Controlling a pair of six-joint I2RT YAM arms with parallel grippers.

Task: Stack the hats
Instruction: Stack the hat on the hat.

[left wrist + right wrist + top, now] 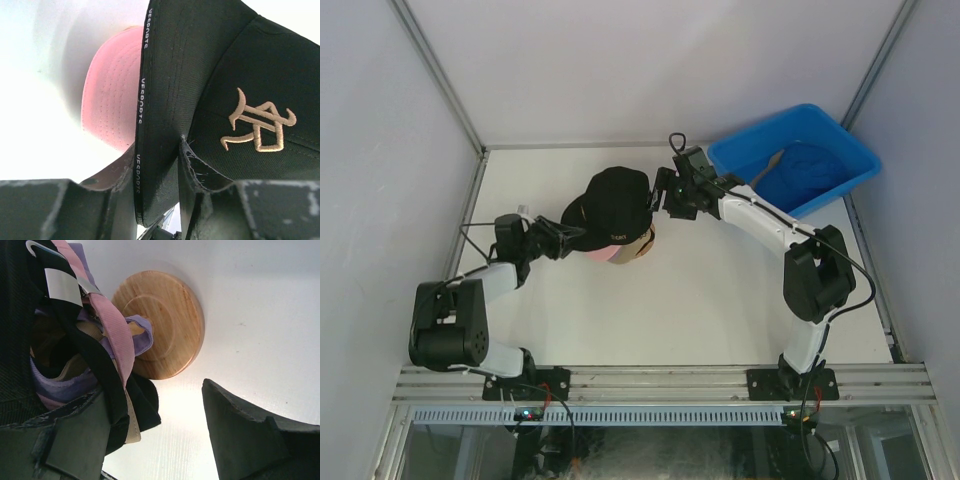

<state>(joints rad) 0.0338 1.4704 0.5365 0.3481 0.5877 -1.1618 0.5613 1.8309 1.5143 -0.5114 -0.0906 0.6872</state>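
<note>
The black cap [615,205] tops the stack at the middle of the table [720,300]. Only the left wrist view shows its brim between the left gripper's [157,167] fingers, and whether they are pressing on it is unclear. Only the right wrist view shows the wooden stand [170,325] behind tangled straps [117,335], with the right gripper's [150,395] fingers apart.

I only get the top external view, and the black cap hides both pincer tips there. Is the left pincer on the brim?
Observer: Yes; the left wrist view shows the brim of the black cap running between the fingers of the left pincer, both against it.
Operator: And the right one?
Observer: The right pincer is open: the caps' back straps lie against one finger, the other stands clear.
Operator: Anything beneath the caps?
Observer: A round wooden stand, its disc showing under the straps in the right wrist view.
</note>
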